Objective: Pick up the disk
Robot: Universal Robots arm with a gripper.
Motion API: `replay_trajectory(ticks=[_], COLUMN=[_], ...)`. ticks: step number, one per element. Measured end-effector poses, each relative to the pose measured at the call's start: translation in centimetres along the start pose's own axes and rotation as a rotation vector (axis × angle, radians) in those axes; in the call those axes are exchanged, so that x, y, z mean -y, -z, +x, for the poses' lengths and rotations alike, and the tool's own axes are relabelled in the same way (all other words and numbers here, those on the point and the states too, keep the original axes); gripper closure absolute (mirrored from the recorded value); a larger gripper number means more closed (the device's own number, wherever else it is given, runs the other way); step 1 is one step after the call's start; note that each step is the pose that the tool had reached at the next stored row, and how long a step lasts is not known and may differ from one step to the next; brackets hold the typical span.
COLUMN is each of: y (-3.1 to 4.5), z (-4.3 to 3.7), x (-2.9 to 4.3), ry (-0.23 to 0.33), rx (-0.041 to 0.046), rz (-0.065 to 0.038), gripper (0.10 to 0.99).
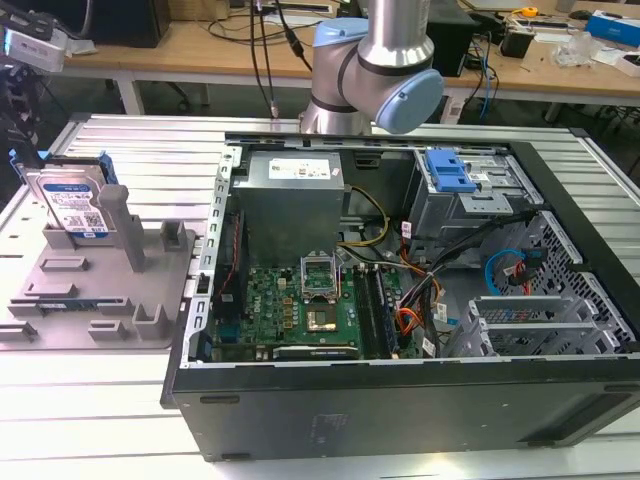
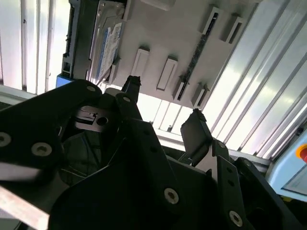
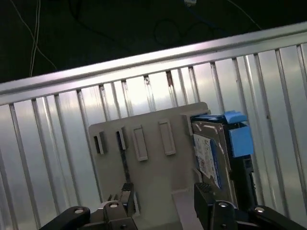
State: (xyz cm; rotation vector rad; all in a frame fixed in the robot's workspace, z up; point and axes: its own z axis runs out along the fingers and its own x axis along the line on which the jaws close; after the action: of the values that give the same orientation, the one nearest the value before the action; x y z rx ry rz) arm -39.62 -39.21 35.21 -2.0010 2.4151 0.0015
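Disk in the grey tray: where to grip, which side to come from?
Grip the disk by its free upper edge, jaws across the two broad faces, coming from above. It stands on edge in the tray, and the tray's posts crowd its lower part, so probably only the top is clear.

Metal disk (image 1: pixel 72 203), matt plastic tray (image 1: pixel 105 292).

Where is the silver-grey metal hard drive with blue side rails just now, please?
The silver-grey metal hard drive stands upright on the grey plastic tray at the exterior view's left, beside the open black computer case.
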Motion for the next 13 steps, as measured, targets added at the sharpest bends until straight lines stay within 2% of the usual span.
replay_trajectory(ticks=[2,4,11,13], y=[-0.06,-0.07,-0.08,-0.08], z=[0.00,-0.08,-0.11,-1.32], x=[0.01,-0.03,-0.01,-0.29], ry=[0.043,0.074,0.088,0.088], rx=[0.0012,0.0010,0.0012,-0.0020], rz=[0.006,0.007,0.007,0.007], gripper=[0.471,0.471,0.471,0.471])
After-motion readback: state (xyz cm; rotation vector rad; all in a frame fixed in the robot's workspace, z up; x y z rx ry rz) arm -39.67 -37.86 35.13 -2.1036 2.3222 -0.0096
